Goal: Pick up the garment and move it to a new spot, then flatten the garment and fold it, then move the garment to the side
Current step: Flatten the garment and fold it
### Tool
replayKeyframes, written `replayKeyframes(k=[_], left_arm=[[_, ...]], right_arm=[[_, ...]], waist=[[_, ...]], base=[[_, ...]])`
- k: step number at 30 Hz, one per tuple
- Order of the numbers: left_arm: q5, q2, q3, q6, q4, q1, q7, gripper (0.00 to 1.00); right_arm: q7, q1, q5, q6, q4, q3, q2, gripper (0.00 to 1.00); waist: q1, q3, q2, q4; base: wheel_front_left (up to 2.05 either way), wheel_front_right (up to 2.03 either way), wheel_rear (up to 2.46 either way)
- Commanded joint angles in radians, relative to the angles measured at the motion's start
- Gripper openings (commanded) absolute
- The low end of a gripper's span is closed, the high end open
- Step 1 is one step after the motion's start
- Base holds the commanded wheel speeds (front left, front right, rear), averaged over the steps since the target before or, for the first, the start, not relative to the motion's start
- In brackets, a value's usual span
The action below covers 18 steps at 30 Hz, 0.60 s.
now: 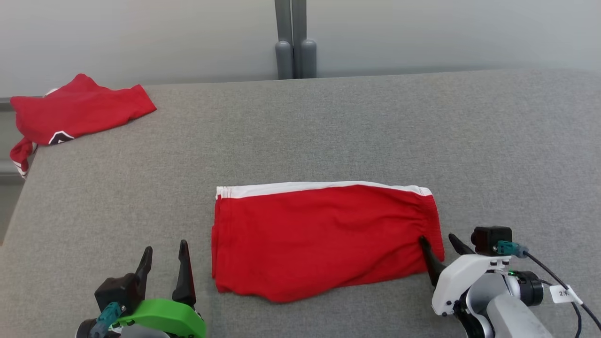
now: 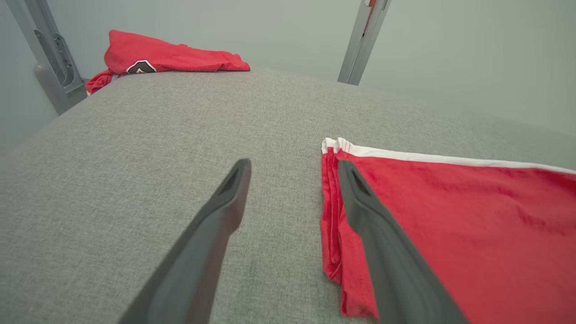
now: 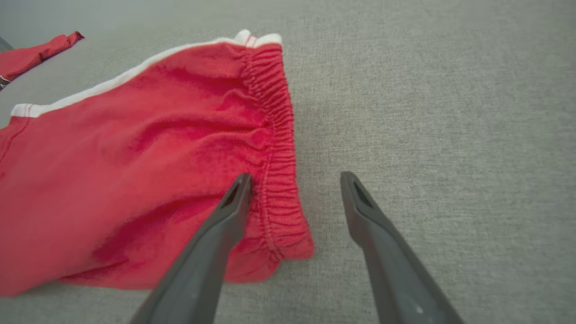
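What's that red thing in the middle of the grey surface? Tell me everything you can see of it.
The red garment looks like knit shorts, folded into a flat, slightly wrinkled oblong on the grey surface. A white stripe runs along its far edge. A gathered elastic waistband forms its right end, layered hems its left. The open right gripper straddles the waistband edge, one finger over the cloth; whether it touches is unclear.

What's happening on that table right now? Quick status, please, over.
Left gripper open, beside the folded red shorts. Right gripper open, straddling their waistband. Second red garment at the far left corner, out of the way.
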Motion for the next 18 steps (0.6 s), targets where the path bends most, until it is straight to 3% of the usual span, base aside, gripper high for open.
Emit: replayKeyframes(k=[1,7,8,9,12,13,18], left_arm=[[0.008,-0.002,0.004,-0.001,-0.001,0.011,-0.004,1.0],[0.014,-0.006,0.014,-0.006,0.001,0.006,-0.005,1.0],[0.016,-0.008,0.016,-0.006,0.001,0.006,-0.005,1.0],[0.016,-0.008,0.017,-0.006,0.002,0.006,-0.005,1.0],[0.019,-0.01,0.02,-0.007,0.003,0.007,-0.005,1.0],[0.02,-0.01,0.021,-0.007,0.003,0.008,-0.005,1.0],[0.025,-0.01,0.027,-0.008,0.002,0.007,-0.006,1.0]], right_arm=[[0.028,-0.024,0.016,-0.001,0.022,0.014,-0.014,1.0],[0.147,-0.075,0.084,-0.001,0.086,0.091,-0.048,1.0],[0.161,-0.08,0.098,0.0,0.087,0.108,-0.049,0.83],[0.172,-0.085,0.109,0.0,0.089,0.118,-0.051,0.55],[0.191,-0.099,0.142,0.0,0.089,0.148,-0.066,0.18],[0.197,-0.103,0.15,0.0,0.089,0.155,-0.069,0.0],[0.216,-0.131,0.204,0.0,0.075,0.181,-0.095,0.0]], waist=[[0.0,0.008,0.0,0.014],[0.0,0.013,0.0,0.03],[0.0,0.013,0.0,0.032],[0.0,0.014,0.0,0.032],[0.0,0.014,0.0,0.031],[0.0,0.014,0.0,0.03],[0.0,0.016,0.0,0.016]], base=[[0.0,0.0,0.0],[0.0,0.0,0.0],[0.0,0.0,0.0],[0.0,0.0,0.0],[0.0,0.0,0.0],[0.0,0.0,0.0],[0.0,0.0,0.0]])
